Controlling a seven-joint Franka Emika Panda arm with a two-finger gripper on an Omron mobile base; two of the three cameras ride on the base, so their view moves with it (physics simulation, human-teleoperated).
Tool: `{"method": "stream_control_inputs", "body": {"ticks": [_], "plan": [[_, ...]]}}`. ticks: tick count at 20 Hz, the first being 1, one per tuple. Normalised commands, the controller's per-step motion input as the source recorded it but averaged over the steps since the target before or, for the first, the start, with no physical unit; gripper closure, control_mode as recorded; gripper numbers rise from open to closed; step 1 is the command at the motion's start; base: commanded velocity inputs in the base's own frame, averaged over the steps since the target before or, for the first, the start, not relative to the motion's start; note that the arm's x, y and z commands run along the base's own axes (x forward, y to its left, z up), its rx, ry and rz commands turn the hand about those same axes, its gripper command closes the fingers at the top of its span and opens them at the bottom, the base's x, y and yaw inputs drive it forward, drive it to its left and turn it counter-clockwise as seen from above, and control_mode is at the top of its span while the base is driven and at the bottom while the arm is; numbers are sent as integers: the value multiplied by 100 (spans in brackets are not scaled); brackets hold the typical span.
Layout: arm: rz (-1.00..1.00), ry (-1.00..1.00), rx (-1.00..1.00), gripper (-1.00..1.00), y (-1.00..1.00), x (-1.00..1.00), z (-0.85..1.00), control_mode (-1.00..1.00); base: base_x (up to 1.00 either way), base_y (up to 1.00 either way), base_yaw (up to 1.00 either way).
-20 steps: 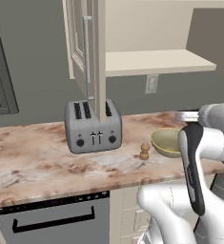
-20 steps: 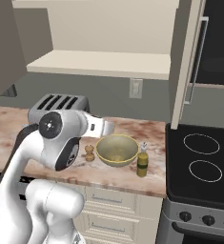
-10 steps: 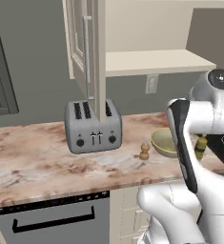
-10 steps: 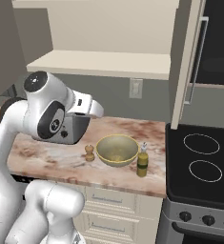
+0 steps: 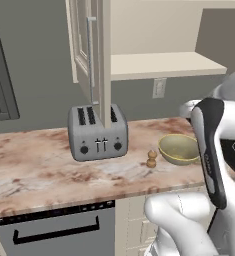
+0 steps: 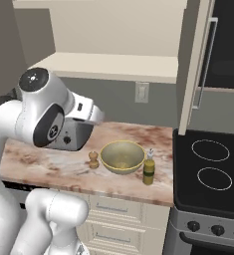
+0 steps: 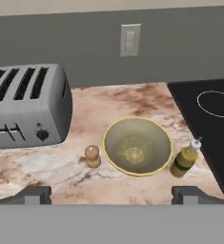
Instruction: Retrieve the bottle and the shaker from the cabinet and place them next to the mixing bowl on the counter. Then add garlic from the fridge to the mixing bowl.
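Bowl (image 7: 137, 146): upright on the tabletop (image 7: 46, 164), centre of the hand view.
Shaker (image 7: 92, 156): upright just beside the bowl, at its 9 o'clock, apart from it.
Bottle (image 7: 185, 158): upright at the bowl's 3 o'clock, just beside its rim, near the stovetop (image 7: 206, 119) edge.
Toaster (image 7: 25, 105): at 10 o'clock from the bowl, well apart.
Cabinet (image 5: 96, 55): door open above the toaster, shelf (image 5: 164, 64) bare.
Claw (image 7: 111, 194): tips spread wide, holding nothing, above the tabletop at the bowl's 6 o'clock.
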Motion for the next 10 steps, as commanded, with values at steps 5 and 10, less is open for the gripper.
{"method": "stream_control_inputs", "body": {"ticks": [5,10], "plan": [[4,-7,1,-100,40,-71,17,-100,0,0,0],[2,0,0,-100,27,-64,42,-100,0,0,0]]}}
